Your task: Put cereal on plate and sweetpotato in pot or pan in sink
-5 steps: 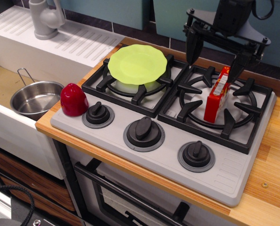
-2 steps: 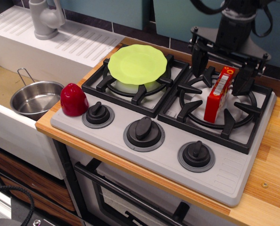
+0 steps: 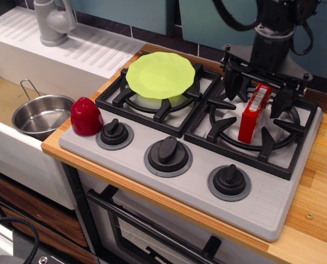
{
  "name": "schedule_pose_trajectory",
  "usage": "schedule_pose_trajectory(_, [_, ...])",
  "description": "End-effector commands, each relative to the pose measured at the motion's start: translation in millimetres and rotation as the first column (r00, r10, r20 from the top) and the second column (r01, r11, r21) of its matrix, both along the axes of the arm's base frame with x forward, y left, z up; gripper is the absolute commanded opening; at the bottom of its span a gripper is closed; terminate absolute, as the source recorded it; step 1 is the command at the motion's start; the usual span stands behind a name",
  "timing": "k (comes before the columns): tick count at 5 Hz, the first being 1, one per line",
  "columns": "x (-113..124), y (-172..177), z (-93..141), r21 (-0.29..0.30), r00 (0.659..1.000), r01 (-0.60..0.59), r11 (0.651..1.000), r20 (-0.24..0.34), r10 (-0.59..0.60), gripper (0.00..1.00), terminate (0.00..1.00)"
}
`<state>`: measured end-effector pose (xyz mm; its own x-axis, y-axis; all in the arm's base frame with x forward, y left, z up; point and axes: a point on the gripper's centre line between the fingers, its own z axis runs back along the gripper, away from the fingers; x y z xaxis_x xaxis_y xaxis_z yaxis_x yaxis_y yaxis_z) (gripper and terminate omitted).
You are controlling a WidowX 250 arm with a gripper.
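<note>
Observation.image: claw (image 3: 261, 91) astride cereal (image 3: 254, 113), seemingly untouching.

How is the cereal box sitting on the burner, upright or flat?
Upright: the cereal box stands on its long narrow side on the right burner grate, leaning slightly, with the gripper straddling its top.

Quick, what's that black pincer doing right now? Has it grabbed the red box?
Pincer: open, straddling the top of the cereal box with a finger on each side; not gripping it yet.
</note>
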<state>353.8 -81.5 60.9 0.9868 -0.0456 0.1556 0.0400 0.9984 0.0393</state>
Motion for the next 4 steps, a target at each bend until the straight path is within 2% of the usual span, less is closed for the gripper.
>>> schedule_pose_trajectory(1, [7.8, -1.1, 5.5, -0.011, 0.999, -0.006, 1.0, 0.032, 0.006, 1.0, 0.0])
schedule_pose_trajectory(2, [4.9, -1.2, 12.0, 0.007, 1.0, -0.005, 1.0, 0.013, 0.005, 0.0, 0.0])
schedule_pose_trajectory(4, [-6.7, -1.3, 38.7, 0.034, 0.999, -0.007, 0.999, -0.04, 0.008, 0.0, 0.0])
